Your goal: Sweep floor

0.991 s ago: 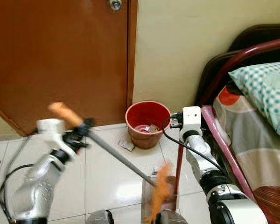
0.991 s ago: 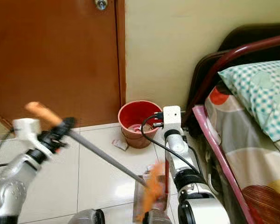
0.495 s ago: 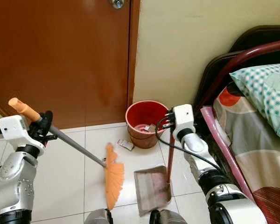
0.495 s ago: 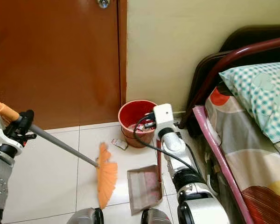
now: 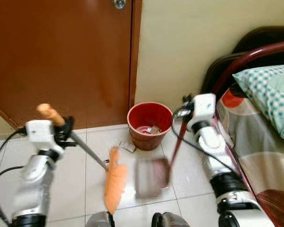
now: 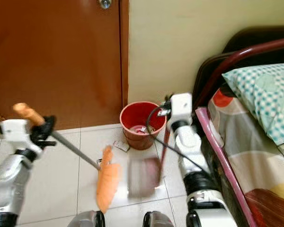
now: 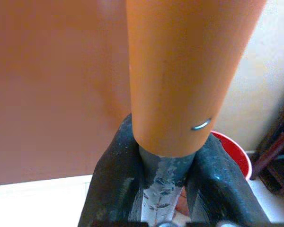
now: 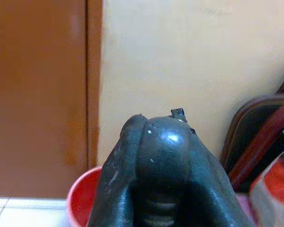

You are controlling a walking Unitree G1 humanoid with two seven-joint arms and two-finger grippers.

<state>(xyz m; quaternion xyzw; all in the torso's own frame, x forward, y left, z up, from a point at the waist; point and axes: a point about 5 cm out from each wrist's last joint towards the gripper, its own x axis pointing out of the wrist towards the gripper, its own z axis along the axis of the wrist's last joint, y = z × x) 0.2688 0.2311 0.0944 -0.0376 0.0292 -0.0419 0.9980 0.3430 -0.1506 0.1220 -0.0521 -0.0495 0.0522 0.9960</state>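
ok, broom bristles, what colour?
Orange; the broom bristles show best in the left eye view.

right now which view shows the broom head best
The left eye view: the orange broom head shows whole on the tiles beside the blurred dustpan. The right eye view shows it almost as well. The left wrist view gives the left claw shut on the broom's grey shaft under its orange grip, not the head.

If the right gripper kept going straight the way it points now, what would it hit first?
Probably the cream wall above the red bucket. The right gripper, shut on the dustpan handle, looks along its fingers at that wall, with the bucket's rim lower in its line. Depth is unclear.
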